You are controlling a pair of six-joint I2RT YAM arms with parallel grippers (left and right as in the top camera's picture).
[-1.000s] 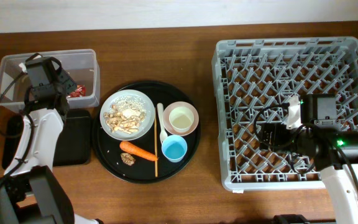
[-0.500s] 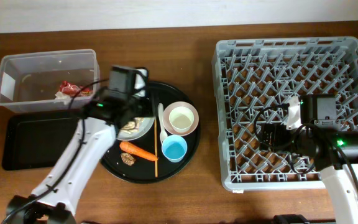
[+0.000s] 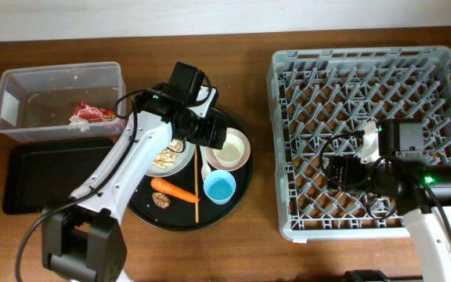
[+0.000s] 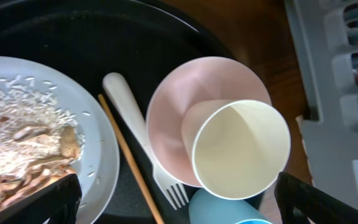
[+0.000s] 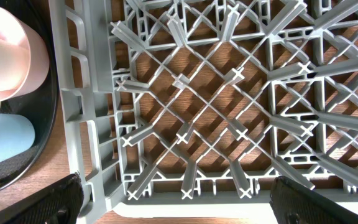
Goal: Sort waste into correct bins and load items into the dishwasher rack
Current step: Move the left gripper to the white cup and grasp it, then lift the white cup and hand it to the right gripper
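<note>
My left gripper [image 3: 203, 129] is open and empty above the round black tray, over the pink bowl [image 3: 227, 149]. In the left wrist view its fingers [image 4: 48, 200] flank the pink bowl [image 4: 179, 102], which holds a cream cup [image 4: 241, 149]; the white fork [image 4: 138, 134], wooden stick [image 4: 129, 171], blue cup [image 4: 225, 213] and grey plate [image 4: 98, 155] with food scraps lie below. The carrot [image 3: 174, 189] and brown lump [image 3: 161, 200] lie on the tray. The red wrapper [image 3: 88, 112] is in the clear tub [image 3: 22, 82]. My right gripper [image 3: 337, 168] is open and empty over the grey rack [image 3: 366, 63].
The shallow black tray bin [image 3: 49, 176] lies in front of the clear tub, left of the round black tray [image 3: 241, 196]. The rack's near-left corner [image 5: 92, 155] shows in the right wrist view, close to the round tray's edge.
My left arm has swung right from the clear tub to above the round tray and pink bowl. The wrapper stays in the tub. The right arm has not moved.
</note>
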